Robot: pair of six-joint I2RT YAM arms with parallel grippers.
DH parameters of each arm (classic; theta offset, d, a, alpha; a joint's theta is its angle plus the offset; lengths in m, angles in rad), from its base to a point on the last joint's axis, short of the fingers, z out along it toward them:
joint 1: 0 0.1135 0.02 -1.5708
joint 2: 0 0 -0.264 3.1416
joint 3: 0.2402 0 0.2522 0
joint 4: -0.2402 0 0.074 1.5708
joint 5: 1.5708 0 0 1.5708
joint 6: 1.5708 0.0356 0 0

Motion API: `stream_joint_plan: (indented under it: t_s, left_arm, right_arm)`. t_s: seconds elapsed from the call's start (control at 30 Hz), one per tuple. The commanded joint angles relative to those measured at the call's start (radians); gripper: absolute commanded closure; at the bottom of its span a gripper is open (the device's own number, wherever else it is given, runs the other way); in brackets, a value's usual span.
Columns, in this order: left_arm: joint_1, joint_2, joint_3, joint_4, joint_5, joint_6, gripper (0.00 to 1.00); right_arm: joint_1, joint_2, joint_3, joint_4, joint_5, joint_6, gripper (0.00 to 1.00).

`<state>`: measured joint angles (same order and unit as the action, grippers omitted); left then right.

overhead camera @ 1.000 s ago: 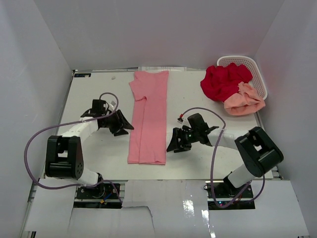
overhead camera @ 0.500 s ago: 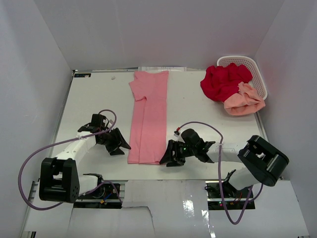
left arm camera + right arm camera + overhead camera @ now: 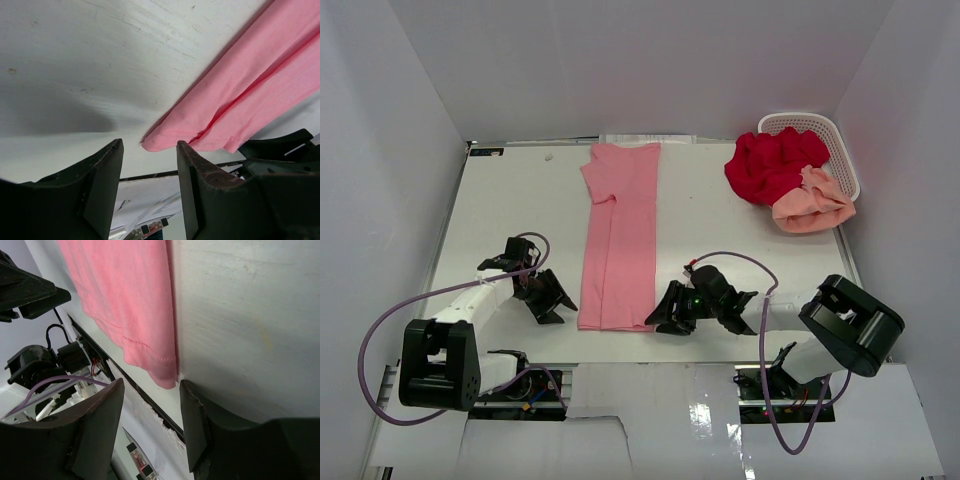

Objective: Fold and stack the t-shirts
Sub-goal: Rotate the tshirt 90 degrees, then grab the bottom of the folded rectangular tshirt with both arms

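A medium pink t-shirt (image 3: 620,240) lies folded into a long strip down the middle of the table, hem toward the arms. My left gripper (image 3: 560,305) stands open just left of the hem's near left corner (image 3: 155,141), nothing between its fingers. On the other side my right gripper (image 3: 658,318) is open too, its fingers straddling the space just below the near right corner (image 3: 167,377) of the hem. A deep red t-shirt (image 3: 772,165) and a pale peach one (image 3: 810,205) lie bunched at the back right.
A white perforated basket (image 3: 835,135) sits tipped at the back right corner behind the two bunched shirts. The table's near edge (image 3: 145,400) runs close under both grippers. White walls enclose the table on three sides.
Both arms drew back toward the near edge, coming down beside the pink shirt's hem corners. The right gripper's jaws narrowed somewhat. The shirts did not move.
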<state>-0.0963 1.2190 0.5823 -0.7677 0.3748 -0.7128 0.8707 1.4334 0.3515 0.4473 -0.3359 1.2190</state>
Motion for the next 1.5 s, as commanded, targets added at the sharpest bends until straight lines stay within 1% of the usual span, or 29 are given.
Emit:
stream_joint_plan:
  t_s: [0.0, 0.33, 0.4, 0.43, 0.47, 0.5, 0.53, 0.57, 0.67, 0.87, 1.07, 1.2, 1.3, 1.37, 1.4, 1.43, 1.47]
  left_arm:
    - [-0.005, -0.015, 0.016, -0.005, -0.03, -0.022, 0.43]
    - [-0.005, -0.012, 0.017, -0.007, -0.03, -0.017, 0.43]
    - [-0.005, -0.013, 0.016, -0.008, -0.027, -0.017, 0.43]
    - [-0.005, -0.013, 0.016, -0.01, -0.028, -0.014, 0.43]
    - [-0.003, -0.013, 0.016, -0.01, -0.031, -0.013, 0.43]
    - [-0.003, -0.015, 0.014, -0.008, -0.033, -0.014, 0.43]
    - [-0.003, -0.013, 0.014, -0.01, -0.033, -0.011, 0.43]
    - [-0.003, -0.013, 0.014, -0.008, -0.033, -0.013, 0.43]
    - [-0.003, -0.013, 0.01, -0.004, -0.024, -0.014, 0.43]
    - [-0.003, -0.029, -0.047, 0.042, 0.033, -0.03, 0.43]
    - [-0.005, -0.064, -0.097, 0.073, 0.104, -0.045, 0.43]
    - [-0.008, -0.076, -0.091, 0.094, 0.118, -0.045, 0.43]
    - [-0.016, -0.101, -0.093, 0.11, 0.102, -0.056, 0.45]
    - [-0.026, -0.093, -0.098, 0.125, 0.102, -0.074, 0.47]
    - [-0.045, -0.073, -0.102, 0.131, 0.098, -0.079, 0.49]
    - [-0.054, -0.059, -0.105, 0.139, 0.096, -0.086, 0.55]
    - [-0.075, -0.046, -0.107, 0.157, 0.095, -0.097, 0.63]
  right_arm:
    - [0.011, 0.024, 0.01, 0.01, 0.058, 0.01, 0.46]
    - [0.022, 0.11, 0.049, 0.031, 0.015, 0.016, 0.48]
    - [0.025, 0.117, 0.056, 0.022, 0.015, 0.014, 0.59]
    - [0.027, 0.119, 0.057, 0.016, 0.015, 0.014, 0.62]
    - [0.028, 0.119, 0.058, 0.014, 0.015, 0.014, 0.73]
    - [0.028, 0.116, 0.061, 0.008, 0.017, 0.011, 0.82]
    - [0.03, 0.113, 0.061, -0.002, 0.02, 0.011, 0.87]
    - [0.03, 0.111, 0.063, -0.004, 0.023, 0.01, 0.9]
    - [0.031, 0.095, 0.073, -0.038, 0.037, -0.006, 0.92]
    - [0.034, 0.059, 0.116, -0.124, 0.064, -0.058, 0.92]
    - [0.034, 0.065, 0.118, -0.114, 0.058, -0.061, 0.92]
    - [0.034, 0.073, 0.118, -0.102, 0.048, -0.062, 0.92]
    - [0.034, 0.07, 0.116, -0.099, 0.046, -0.062, 0.92]
    - [0.034, 0.067, 0.116, -0.101, 0.048, -0.062, 0.92]
    - [0.034, 0.064, 0.115, -0.102, 0.049, -0.064, 0.92]
    - [0.034, 0.061, 0.113, -0.101, 0.048, -0.064, 0.92]
    - [0.034, 0.059, 0.112, -0.101, 0.051, -0.064, 0.92]
